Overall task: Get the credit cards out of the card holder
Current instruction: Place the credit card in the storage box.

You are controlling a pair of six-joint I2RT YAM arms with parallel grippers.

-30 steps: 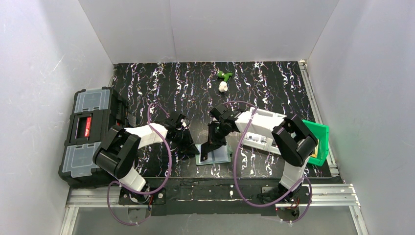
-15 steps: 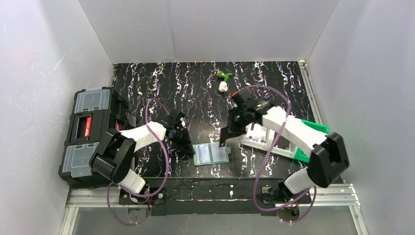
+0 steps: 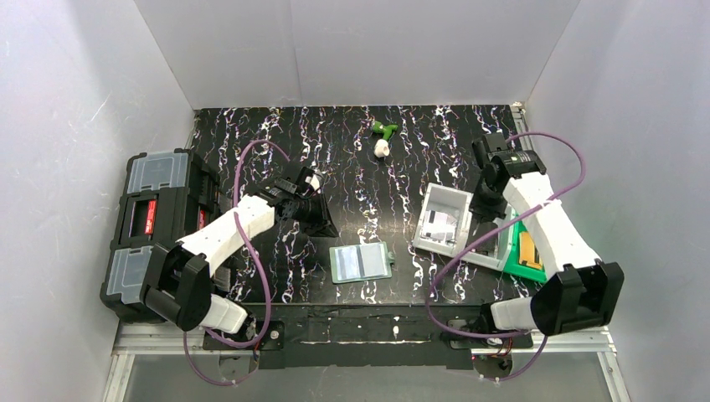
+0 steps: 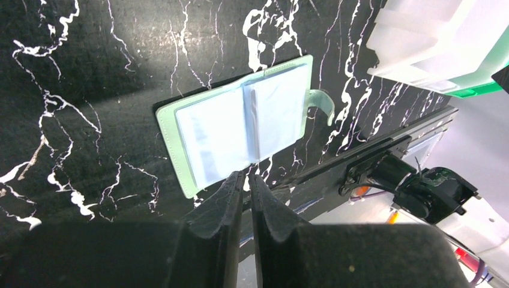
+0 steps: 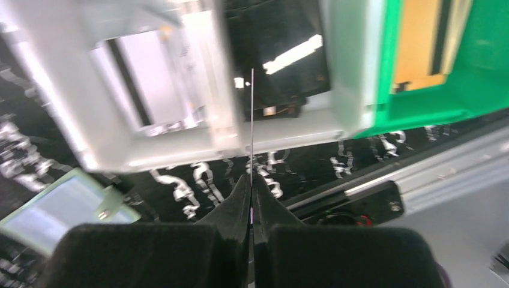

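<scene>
Right jaws: clenched on a credit card (image 5: 251, 114). You see it edge-on, as a thin line rising from the right gripper (image 5: 251, 180).
Held card position: upright over the white tray (image 5: 282, 129), crossing its near wall in the right wrist view and not yet let go.
Left jaws: drawn together with only a slit between them, grasping nothing.
Left gripper (image 4: 246, 180) position: apart from the card holder (image 4: 240, 126), to its left and farther from the bases in the top view.
Card holder: lies opened flat on the table (image 3: 276, 142), near the front edge between the two arms. Its snap tab (image 4: 321, 105) sticks out to one side, and neither gripper touches it.
Done: pale credit cards (image 3: 438, 224) already lie in one compartment of the tray. With one more in the right jaws, extraction is well advanced.
Step in hand: judge this as the drop-off, with the held card to be released into the tray.
Left to do: inspect the holder's clear sleeves. They look pale and flat, and you cannot tell from these views whether any card is inside.
Overall progress: late stage, not confirmed complete.
Surroundings: the green bin (image 3: 536, 251) sits just beside the tray on its right. The black toolbox (image 3: 155, 226) stands at the table's left edge, and a small green and white object (image 3: 383, 138) lies well apart at the far side.
</scene>
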